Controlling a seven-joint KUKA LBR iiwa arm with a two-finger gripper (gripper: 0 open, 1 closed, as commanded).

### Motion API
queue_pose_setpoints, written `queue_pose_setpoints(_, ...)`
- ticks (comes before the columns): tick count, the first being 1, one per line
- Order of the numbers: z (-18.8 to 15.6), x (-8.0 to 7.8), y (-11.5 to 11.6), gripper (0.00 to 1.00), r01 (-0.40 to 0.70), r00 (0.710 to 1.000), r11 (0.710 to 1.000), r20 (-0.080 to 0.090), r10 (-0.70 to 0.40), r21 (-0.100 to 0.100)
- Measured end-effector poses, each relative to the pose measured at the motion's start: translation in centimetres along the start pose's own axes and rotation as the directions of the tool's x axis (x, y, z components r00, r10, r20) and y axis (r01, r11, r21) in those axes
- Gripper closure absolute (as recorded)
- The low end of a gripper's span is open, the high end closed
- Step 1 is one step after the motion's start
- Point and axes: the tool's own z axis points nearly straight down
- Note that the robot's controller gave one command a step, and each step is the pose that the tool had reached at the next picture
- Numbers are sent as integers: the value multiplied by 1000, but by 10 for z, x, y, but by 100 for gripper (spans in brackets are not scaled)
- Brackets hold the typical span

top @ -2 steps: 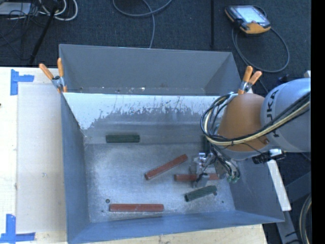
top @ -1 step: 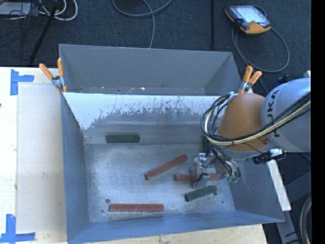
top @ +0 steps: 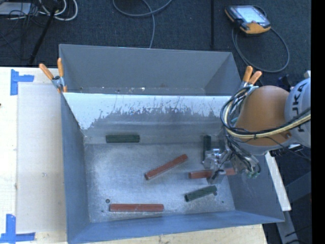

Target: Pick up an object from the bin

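Arm (top: 261, 115) in from right, angled downward — tool (top: 217, 166) low, pointing left.

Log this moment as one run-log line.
gripper: low over short red-brown bar, bin right side | nearby: dark green bar, blackish bar | lift: not yet

We saw a dark carpeted floor (top: 183, 29) behind, strewn with looping cables (top: 152, 32) and an orange-edged handheld controller (top: 248, 18).

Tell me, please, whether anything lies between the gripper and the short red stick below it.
Nothing visible does: the gripper is over the right end of the red stick; the green sticks above and below lie apart.
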Motion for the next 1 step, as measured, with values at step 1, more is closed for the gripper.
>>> queue_pose_setpoints(1,-148,-43,45,100,-10,1000,1000,-2,10,1)
